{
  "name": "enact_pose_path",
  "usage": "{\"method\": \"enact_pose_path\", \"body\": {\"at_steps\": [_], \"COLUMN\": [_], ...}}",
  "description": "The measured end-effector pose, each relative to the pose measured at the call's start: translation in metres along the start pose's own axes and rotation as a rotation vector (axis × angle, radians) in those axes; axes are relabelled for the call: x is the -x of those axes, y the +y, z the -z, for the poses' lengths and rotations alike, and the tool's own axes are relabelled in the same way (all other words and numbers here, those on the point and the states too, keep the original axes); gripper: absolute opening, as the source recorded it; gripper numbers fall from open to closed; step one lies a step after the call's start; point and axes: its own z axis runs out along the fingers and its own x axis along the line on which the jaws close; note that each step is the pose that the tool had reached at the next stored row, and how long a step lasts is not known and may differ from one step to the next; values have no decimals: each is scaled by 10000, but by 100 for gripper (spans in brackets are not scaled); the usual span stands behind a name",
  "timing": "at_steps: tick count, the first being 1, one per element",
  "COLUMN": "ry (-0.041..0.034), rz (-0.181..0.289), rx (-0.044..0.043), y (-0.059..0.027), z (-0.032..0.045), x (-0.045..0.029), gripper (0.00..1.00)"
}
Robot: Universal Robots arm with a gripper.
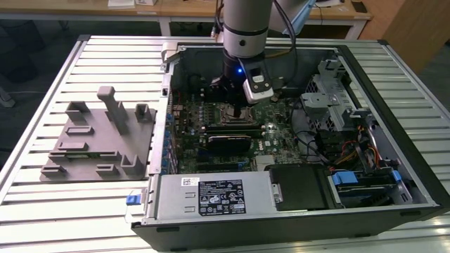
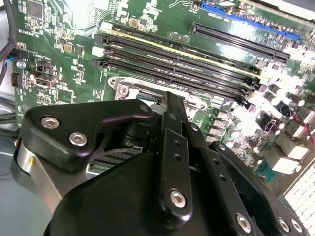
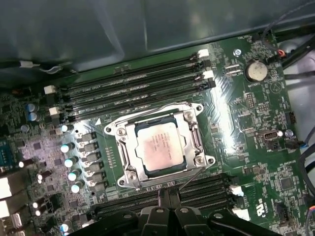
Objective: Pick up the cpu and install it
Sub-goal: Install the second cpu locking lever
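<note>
First wrist view is showing me the small flat square CPU with its shiny silver metal top [image 3: 157, 147] lying in the metal-rimmed socket frame [image 3: 193, 114] on the green motherboard [image 3: 256, 113], between two banks of black memory slots [image 3: 133, 93]. I am seeing the black hand [image 3: 165, 216] sitting just beside the socket, clear of the chip, and holding nothing; its fingers are together. Exterior view is showing the arm [image 1: 243, 26] reaching into the open black computer case [image 1: 393, 79], which is resting on the ribbed metal tabletop [image 1: 105, 52] near a grey plastic holder block with upright posts [image 1: 98, 137]. I am judging the chip light, rigid, slick on top and fragile underneath; any grasp belongs on its opposite thin edges.
</note>
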Motion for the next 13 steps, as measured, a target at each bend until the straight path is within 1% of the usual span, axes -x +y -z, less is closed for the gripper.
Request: {"method": "enact_pose_path", "body": {"at_steps": [7,13], "ry": [-12,-19], "rz": [730,968], "rx": [19,28], "y": [-13,-69], "z": [-16,-23], "x": [3,17], "gripper": [11,11]}}
